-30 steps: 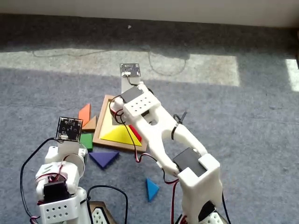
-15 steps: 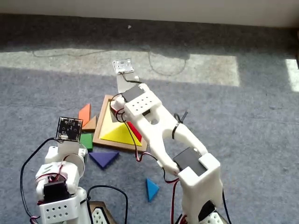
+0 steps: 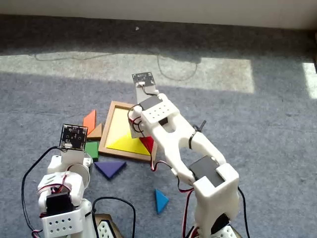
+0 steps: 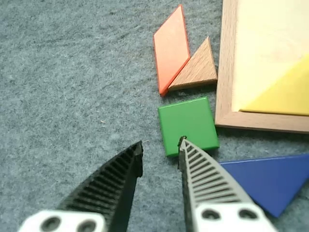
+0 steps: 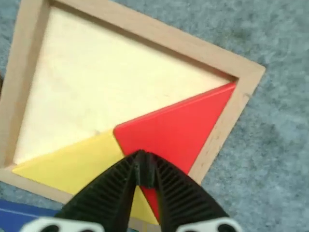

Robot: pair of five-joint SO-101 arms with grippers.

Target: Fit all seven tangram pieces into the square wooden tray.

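A: status? what moved?
B: near end first. Light blue triangle (image 3: 159,201) is on the carpet by my bases, same spot as a second ago. Left gripper (image 4: 160,143) hasn't moved either. Jaws apart, holding nothing, hanging over the carpet with one tip at the edge of the green square (image 4: 187,126). Dark blue triangle (image 4: 268,179) is just beside green, outside the tray (image 4: 228,63).
A: right side?
B: that's the change. Right arm swung left over the tray, then back right. The wrist now sits further right than a second ago. Right gripper (image 5: 143,164) jaws are closed tip to tip with nothing between them, over the seam where the red triangle (image 5: 178,130) meets the yellow triangle (image 5: 72,162).
A: red seated?
B: looks so. It lies inside the frame, touching yellow, with one corner at a tray corner. More of it shows from above than before.
A: far end?
B: wood triangle (image 4: 198,69) and orange parallelogram (image 4: 171,48) are touching each other, beyond green, just outside the tray wall. Neither has shifted.
A: so?
B: two of seven in, five out. My read is that red is placed and the right arm is free for the next piece.
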